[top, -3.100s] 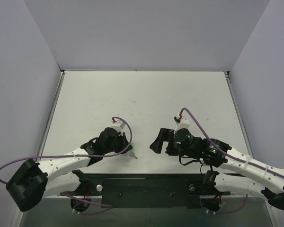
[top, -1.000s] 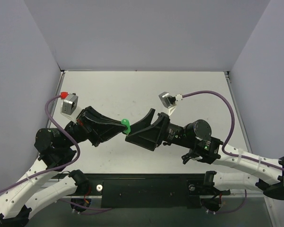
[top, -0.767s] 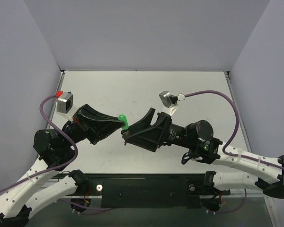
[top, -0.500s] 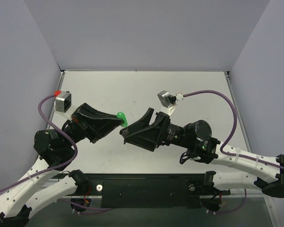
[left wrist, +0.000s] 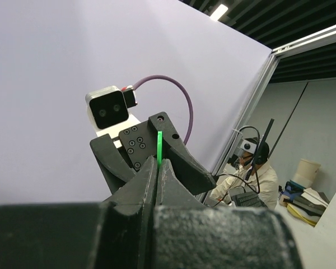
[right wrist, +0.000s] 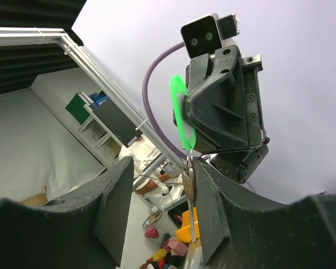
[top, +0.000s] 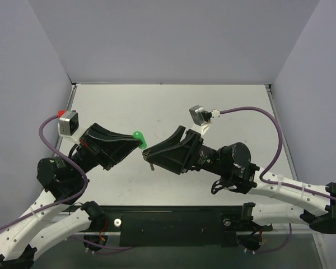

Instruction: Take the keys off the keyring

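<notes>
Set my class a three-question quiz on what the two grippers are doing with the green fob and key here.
1. True or false: the left gripper is shut on the green fob.
2. In the right wrist view, the silver key shows: A) below the fob; B) above it; C) nowhere.
3. Fill in: the right gripper has its jaws ____.
Key: 1 true; 2 A; 3 open.

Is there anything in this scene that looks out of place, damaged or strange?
Nothing looks damaged or spilled. One unusual thing: the green fob hangs in the air, clamped by the left tool, and the silver key dangles under it between the open fingers of the right tool.
</notes>
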`<state>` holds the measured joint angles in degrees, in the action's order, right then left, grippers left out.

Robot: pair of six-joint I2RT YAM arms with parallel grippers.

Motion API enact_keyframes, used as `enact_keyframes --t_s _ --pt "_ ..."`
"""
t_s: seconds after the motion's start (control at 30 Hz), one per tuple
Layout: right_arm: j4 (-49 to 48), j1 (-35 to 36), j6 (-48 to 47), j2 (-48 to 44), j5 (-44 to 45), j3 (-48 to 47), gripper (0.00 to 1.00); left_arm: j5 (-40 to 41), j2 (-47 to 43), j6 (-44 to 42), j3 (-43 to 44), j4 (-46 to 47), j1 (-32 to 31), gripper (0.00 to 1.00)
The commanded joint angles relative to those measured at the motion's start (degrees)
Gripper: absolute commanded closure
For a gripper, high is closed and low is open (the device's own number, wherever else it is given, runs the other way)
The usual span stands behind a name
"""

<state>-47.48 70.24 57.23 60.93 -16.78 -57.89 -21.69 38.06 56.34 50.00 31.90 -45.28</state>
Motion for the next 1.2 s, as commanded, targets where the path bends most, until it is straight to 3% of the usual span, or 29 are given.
enact_keyframes --t_s 0.0,0.67,1.17 --pt "-6.22 0.60 -0.19 0.25 1.57 -0.47 0.59 1.92 -1.24 -1.32 0.28 0.89 -0.16 1.00" --pt "-7.54 0.51 0.51 2.00 5.61 0.32 0.79 4.11 -3.52 -3.86 -0.34 -2.45 -0.16 1.00" --pt "-7.36 0.51 0.25 1.39 6.23 1.02 0.79 6.22 -4.58 -4.57 -0.25 -3.86 -0.07 1.00"
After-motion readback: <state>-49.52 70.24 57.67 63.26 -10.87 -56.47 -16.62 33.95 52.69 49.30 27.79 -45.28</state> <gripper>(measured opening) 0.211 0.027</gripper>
